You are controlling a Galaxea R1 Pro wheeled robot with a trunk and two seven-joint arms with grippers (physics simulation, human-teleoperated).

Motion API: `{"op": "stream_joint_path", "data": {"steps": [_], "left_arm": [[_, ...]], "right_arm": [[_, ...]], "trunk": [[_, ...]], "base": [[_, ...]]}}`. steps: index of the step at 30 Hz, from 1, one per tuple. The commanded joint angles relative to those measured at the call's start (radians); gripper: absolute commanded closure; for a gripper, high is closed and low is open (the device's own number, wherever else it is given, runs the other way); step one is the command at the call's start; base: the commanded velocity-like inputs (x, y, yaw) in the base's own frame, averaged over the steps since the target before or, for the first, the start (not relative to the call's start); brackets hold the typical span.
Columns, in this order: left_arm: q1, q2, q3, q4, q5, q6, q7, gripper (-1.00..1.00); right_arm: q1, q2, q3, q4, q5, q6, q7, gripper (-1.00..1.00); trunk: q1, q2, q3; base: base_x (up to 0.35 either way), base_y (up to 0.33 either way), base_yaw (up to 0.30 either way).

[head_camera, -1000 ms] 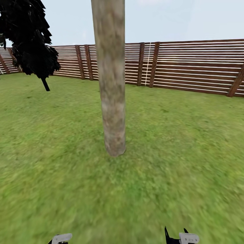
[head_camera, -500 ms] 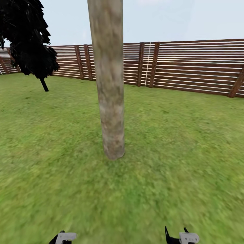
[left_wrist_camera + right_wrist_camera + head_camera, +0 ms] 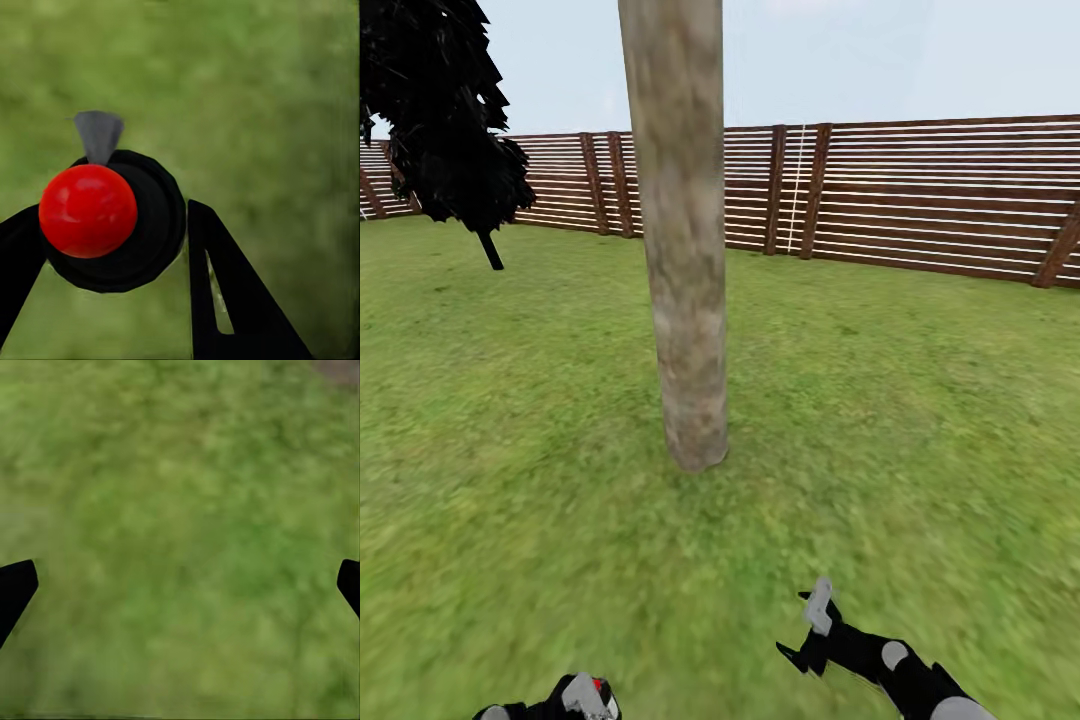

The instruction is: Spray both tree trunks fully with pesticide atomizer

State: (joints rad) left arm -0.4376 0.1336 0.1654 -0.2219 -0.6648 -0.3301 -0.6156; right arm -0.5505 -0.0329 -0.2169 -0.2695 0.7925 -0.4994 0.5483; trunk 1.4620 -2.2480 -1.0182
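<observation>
Straight ahead of the robot, on the grass (image 3: 920, 420), stands the trunk (image 3: 685, 300), a thick mottled post that rises upright out of the top of the head view with open lawn all round its foot. No pale specks of pesticide show on its bark, so by the look of it spraying of this trunk has not begun.

At the lower edge of that view the left gripper (image 3: 582, 695) carries the atomizer (image 3: 592, 690), of which little more than the grey head and red spot can be seen there. From the left wrist view the hold is plain: the jaws of the left gripper (image 3: 112, 247) are closed on the atomizer (image 3: 120, 225), one finger on each side of its round black body, the red spot facing the camera and the grey nozzle tip jutting beyond it toward the grass.

The right gripper (image 3: 810, 630) is raised nearer the trunk than the left, yet its jaws stand wide with nothing between them; the right wrist view looks past the right gripper (image 3: 180, 577) onto bare lawn.

The trunk lies forward and a little to the right of the left arm, well apart from the nozzle. I judge the next move to be bringing the two grippers toward each other, the open right one reaching left toward the atomizer.
</observation>
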Motion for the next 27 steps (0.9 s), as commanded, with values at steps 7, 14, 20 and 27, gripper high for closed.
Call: {"op": "stream_joint_path", "data": {"steps": [7, 14, 20, 27], "left_arm": [[-0.015, -0.014, -0.001, -0.077, -0.14, 0.041, -0.152, 1.0], [-0.015, -0.015, -0.002, -0.109, -0.222, 0.081, -0.205, 1.0], [-0.015, -0.045, -0.001, -0.202, -0.245, 0.102, -0.27, 1.0], [-0.026, -0.131, -0.019, -0.206, -0.349, 0.125, -0.271, 1.0]], "right_arm": [[-0.042, 0.068, 0.001, -0.066, 0.054, 0.098, 0.177, -1.0], [-0.043, 0.088, 0.002, -0.073, 0.16, 0.099, 0.23, 1.0], [-0.044, 0.125, 0.002, -0.127, 0.225, 0.1, 0.357, 1.0], [-0.047, 0.171, 0.002, -0.138, 0.232, 0.101, 0.384, 1.0]], "trunk": [[0.0, 0.0, 0.0], [0.0, 0.0, 0.0], [0.0, 0.0, 0.0], [0.0, 0.0, 0.0]], "base": [[0.0, 0.0, 0.0], [0.0, 0.0, 0.0], [0.0, 0.0, 0.0], [0.0, 0.0, 0.0]]}}
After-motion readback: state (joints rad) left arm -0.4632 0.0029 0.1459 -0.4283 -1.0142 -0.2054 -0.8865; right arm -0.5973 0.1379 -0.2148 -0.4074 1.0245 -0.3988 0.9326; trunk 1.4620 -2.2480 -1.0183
